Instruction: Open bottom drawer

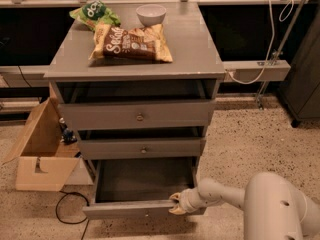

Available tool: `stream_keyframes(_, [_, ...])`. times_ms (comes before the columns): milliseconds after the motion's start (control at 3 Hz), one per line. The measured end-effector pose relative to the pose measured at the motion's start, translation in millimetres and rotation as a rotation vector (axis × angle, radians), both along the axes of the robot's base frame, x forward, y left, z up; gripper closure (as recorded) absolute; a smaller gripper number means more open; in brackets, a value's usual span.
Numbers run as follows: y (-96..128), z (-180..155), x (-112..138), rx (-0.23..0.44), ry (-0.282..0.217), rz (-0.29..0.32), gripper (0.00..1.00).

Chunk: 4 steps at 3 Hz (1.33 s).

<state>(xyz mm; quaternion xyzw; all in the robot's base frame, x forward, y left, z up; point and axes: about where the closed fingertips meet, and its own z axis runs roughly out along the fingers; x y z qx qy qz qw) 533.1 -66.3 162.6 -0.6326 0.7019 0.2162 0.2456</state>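
Observation:
The grey cabinet [135, 71] has three drawers. The bottom drawer [142, 181] is pulled out toward me, its dark inside open to view and its slim front [125, 210] near the floor. My gripper [175, 204] is at the right end of that front's top edge, touching it, on the end of my white arm [240, 196] that reaches in from the lower right. The front's knob just shows from this angle. The middle drawer [142, 148] and top drawer [137, 115] are slightly out.
On the cabinet top lie a brown chip bag [131, 40], a green bag [95, 13] and a white bowl [151, 14]. A cardboard box [40, 151] stands on the floor at the left, with a black cable [67, 211] beside it. A dark cabinet [305, 79] stands at right.

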Motion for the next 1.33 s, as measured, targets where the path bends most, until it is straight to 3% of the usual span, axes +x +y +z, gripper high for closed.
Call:
stream_keyframes(333, [7.5, 2.0, -1.6, 0.022, 0.008, 0.004, 1.0])
stream_keyframes(667, [7.4, 2.2, -1.7, 0.022, 0.008, 0.004, 0.84])
stream_keyframes(1333, [6.1, 2.3, -0.4, 0.022, 0.008, 0.004, 0.37])
